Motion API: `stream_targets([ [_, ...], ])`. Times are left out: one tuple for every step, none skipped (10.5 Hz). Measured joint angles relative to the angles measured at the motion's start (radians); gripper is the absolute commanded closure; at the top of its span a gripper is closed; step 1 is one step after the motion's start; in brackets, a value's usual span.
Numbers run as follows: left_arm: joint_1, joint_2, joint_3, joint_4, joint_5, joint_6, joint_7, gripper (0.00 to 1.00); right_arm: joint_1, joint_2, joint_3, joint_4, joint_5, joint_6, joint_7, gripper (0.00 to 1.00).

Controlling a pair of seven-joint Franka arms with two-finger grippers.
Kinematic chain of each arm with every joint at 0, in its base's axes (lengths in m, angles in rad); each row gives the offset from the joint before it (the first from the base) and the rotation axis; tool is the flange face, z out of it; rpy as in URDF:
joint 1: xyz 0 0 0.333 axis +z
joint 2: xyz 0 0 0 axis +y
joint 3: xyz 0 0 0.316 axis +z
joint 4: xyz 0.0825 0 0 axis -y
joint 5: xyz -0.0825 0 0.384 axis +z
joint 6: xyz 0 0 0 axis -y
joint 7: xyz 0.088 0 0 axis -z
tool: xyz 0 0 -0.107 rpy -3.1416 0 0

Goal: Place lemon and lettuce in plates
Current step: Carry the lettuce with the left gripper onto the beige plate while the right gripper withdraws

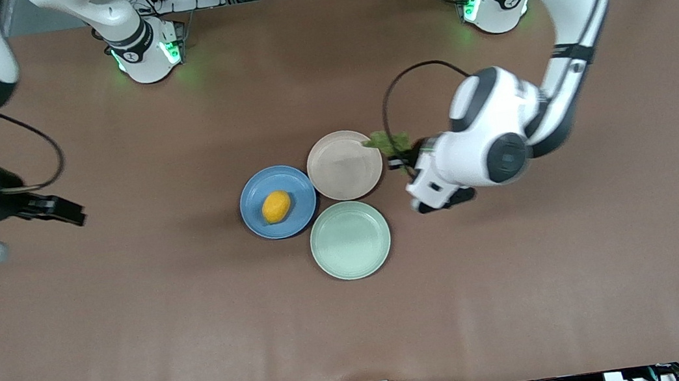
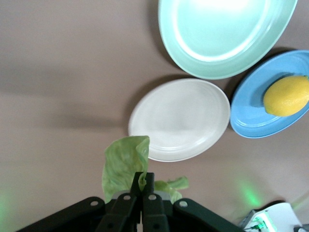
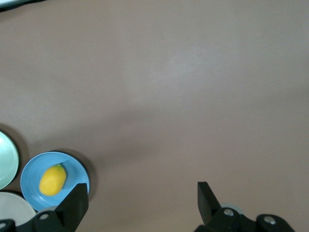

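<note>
The lemon [image 1: 276,206] lies in the blue plate [image 1: 300,218]. The beige-pink plate [image 1: 344,165] beside it has nothing in it. My left gripper [image 1: 402,158] is shut on the lettuce [image 1: 387,142] and holds it up in the air, just off the beige-pink plate's rim toward the left arm's end. In the left wrist view the fingers [image 2: 146,181] pinch the leaf [image 2: 123,164] beside the beige-pink plate [image 2: 181,118]; the blue plate [image 2: 251,118] and lemon [image 2: 286,95] also show. My right gripper [image 1: 63,210] is open and empty over bare table at the right arm's end [image 3: 142,198].
A pale mint-green plate [image 1: 350,239] with nothing in it touches both other plates and lies nearer to the front camera. It also shows in the left wrist view [image 2: 222,34]. Brown tabletop surrounds the three plates.
</note>
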Motion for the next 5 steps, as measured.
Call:
stream_targets([
  [-0.042, 0.027, 0.001, -0.004, 0.000, 0.056, -0.030, 1.00, -0.022, -0.004, 0.000, 0.000, 0.000, 0.001, -0.010, 0.00],
  [-0.063, 0.055, 0.003, -0.008, 0.000, 0.098, -0.041, 1.00, -0.041, -0.004, 0.000, 0.000, 0.000, 0.002, -0.012, 0.00],
  [-0.068, 0.084, 0.004, -0.013, 0.000, 0.127, -0.046, 1.00, -0.061, -0.004, 0.000, 0.000, 0.000, 0.002, -0.025, 0.00],
  [-0.069, 0.113, 0.006, -0.014, 0.000, 0.159, -0.050, 1.00, -0.082, -0.005, 0.000, 0.000, 0.000, 0.002, -0.059, 0.00],
  [-0.070, 0.138, 0.006, -0.014, 0.000, 0.181, -0.054, 1.00, -0.100, -0.009, 0.000, 0.000, 0.000, 0.002, -0.093, 0.00],
])
